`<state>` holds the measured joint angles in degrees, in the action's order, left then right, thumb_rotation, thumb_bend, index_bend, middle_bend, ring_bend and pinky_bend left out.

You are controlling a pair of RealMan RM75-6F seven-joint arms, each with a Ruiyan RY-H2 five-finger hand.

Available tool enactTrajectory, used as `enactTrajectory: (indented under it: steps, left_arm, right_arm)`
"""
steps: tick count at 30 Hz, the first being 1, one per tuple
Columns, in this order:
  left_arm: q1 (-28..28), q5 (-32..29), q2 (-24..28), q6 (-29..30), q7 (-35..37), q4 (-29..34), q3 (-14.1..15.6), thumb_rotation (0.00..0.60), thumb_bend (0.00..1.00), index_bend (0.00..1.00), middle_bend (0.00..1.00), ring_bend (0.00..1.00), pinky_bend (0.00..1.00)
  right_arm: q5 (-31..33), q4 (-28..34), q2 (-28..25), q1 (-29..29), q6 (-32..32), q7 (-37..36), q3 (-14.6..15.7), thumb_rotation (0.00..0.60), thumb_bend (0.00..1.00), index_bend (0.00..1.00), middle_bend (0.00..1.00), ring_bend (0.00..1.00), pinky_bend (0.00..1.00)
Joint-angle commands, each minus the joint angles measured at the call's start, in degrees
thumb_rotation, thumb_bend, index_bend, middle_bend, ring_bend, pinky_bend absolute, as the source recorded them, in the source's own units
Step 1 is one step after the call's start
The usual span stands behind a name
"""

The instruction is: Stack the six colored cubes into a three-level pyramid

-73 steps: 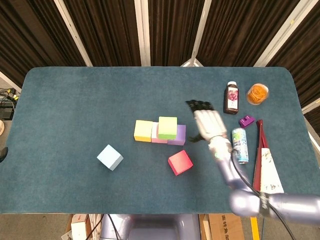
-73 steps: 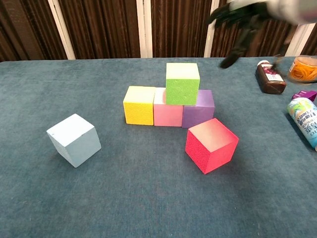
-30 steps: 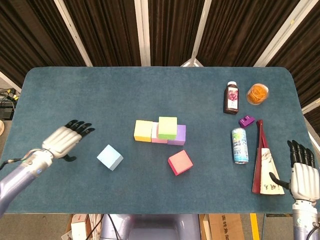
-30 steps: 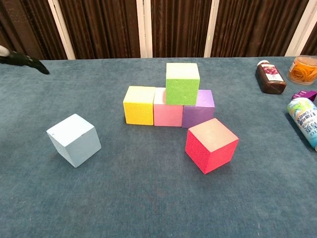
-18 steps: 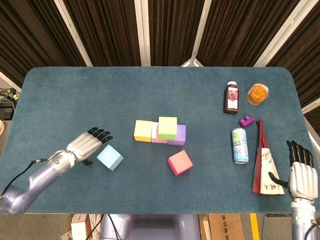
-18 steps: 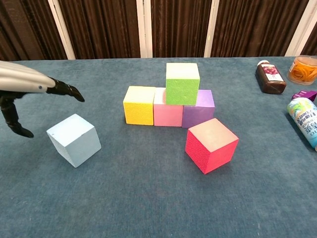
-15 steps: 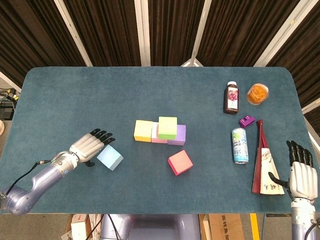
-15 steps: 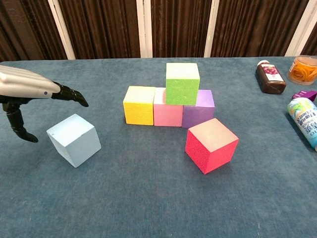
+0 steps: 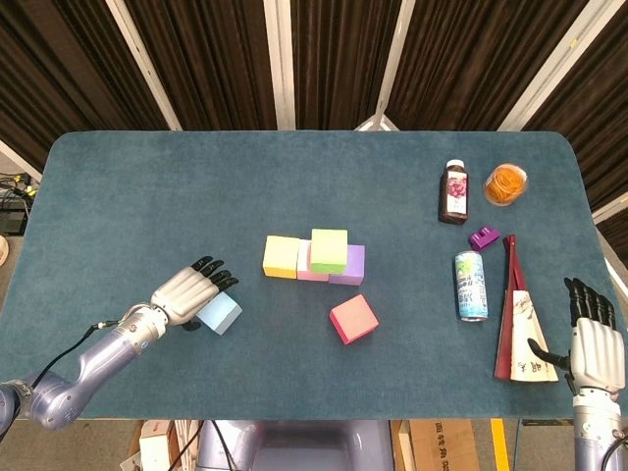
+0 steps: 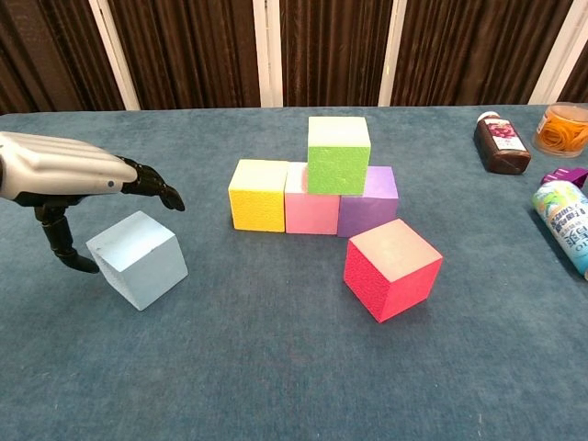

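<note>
My left hand [image 10: 69,175] is showing a smooth, silvery metallic shell with a soft sheen, while its fingertips [image 10: 163,194] are looking like matt black rubber or plastic. The bench [image 9: 147,186] is wearing a teal cloth cover, matt and slightly napped like felt. The pale blue cube [image 10: 138,259] is looking like matt foam with a finely grained face, and the red cube [image 10: 391,269] is showing the same coarse, spongy texture. The green cube [image 10: 338,154] is looking porous and dull too. The can [image 9: 471,285] is gleaming like printed metal, and the dark bottle [image 9: 454,192] is shining like glossy plastic.
</note>
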<state>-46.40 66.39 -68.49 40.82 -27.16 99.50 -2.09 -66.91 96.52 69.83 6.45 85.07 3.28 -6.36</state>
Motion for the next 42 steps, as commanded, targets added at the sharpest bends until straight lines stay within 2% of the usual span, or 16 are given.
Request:
enactTrajectory:
  steps: [1, 16, 24, 34, 39, 42]
  left_arm:
    - [0.04, -0.32, -0.36, 0.43, 0.44, 0.02, 0.1, 0.6, 0.28, 0.14, 0.12, 0.0, 0.0]
    - [0.32, 1.07, 0.17, 2.29, 3.87, 0.87, 0.67, 0.6, 0.31, 0.18, 0.2, 0.0, 0.0]
    - [0.59, 1.12, 0.86, 2.81, 5.1, 0.5, 0.96, 0.6, 0.31, 0.18, 0.2, 0.0, 0.0]
    - [-0.2, 0.15, 0.54, 1.69, 3.96, 0.09, 1.89, 0.6, 0.29, 0.13, 0.13, 0.0, 0.0]
    - [-0.62, 0.75, 0.41, 1.27, 3.95, -0.06, 2.2, 0.6, 0.28, 0.14, 0.14, 0.0, 0.0]
    - [-0.81, 1.66, 0.31, 1.05, 4.1, -0.2, 2.45, 0.6, 0.29, 0.17, 0.19, 0.0, 0.0]
  right_arm:
    - [0.02, 0.13, -0.09, -0.18, -0.12, 0.0, -0.24, 0.6, 0.2, 0.05, 0.08, 0.03, 0.0]
    - [1.12, -0.26, -0.2, -0.63, -2.37, -0.48, -1.69, 0.6, 0.2, 0.05, 0.08, 0.03, 0.0]
    - [1.21, 0.0, -0.63, -0.69, -3.93, -0.75, -1.82, 0.6, 0.2, 0.05, 0.08, 0.03, 0.0]
    - [2.43, 0.55, -1.24, -0.87, -5.52, -1.35, -2.39, 0.6, 0.2, 0.05, 0.08, 0.03, 0.0]
    - [2.67, 0.86, -1.33, -0.99, -5.76, -1.42, -2.66, 0.6, 0.2, 0.05, 0.08, 0.03, 0.0]
    - [3.09, 0.96, -1.36, -1.01, -6.18, -1.5, -2.8, 0.6, 0.2, 0.05, 0.08, 0.04, 0.0]
